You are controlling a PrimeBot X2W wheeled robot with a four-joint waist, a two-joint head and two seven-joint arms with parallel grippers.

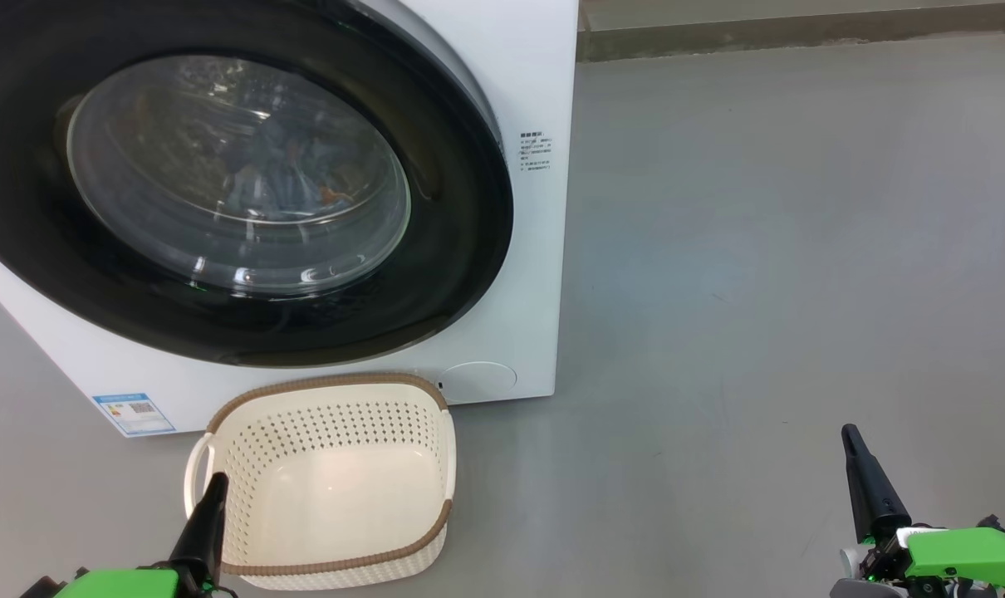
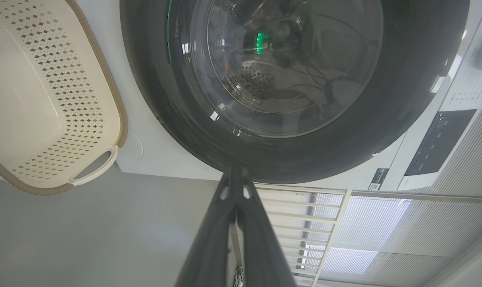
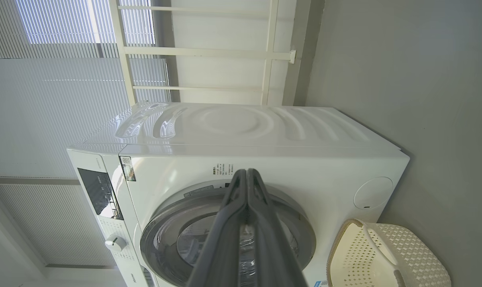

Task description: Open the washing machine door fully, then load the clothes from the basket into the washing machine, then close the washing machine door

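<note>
Though the task begins with opening it, you will find the washing machine door [image 1: 46, 249] lying closed against the front of the washing machine [image 1: 536, 274]. Its black rim is seated all round as far as the head view shows. Whether the latch has caught, I cannot tell.

Through the glass bowl [image 1: 178, 133] you can make out the clothes [image 1: 303, 178], a bluish heap with a speck of orange, low in the drum [image 2: 251, 81], where the load belongs.

The basket [image 1: 328, 384] stands on the floor [image 1: 760, 291] just in front of the machine's lower edge, below the door, and its bottom is bare. I judge it is placed there to keep the reach from basket to drum short.

Your left gripper [image 1: 217, 482] sits low, and its tip shows against the basket's near left side. I cannot tell whether it touches or hangs above. Its fingers are pressed together on nothing. Your right gripper [image 1: 850, 433] is well apart to the right over open floor, likewise closed flat and empty. Both wrist views show the fingers meeting along their length with nothing between them. Both grippers point toward the machine without touching it, which I read as a parked posture clear of the door.

Finding: all three steps appear complete and no garment is left to lift. Check the seating of the door rim before you sign off.
</note>
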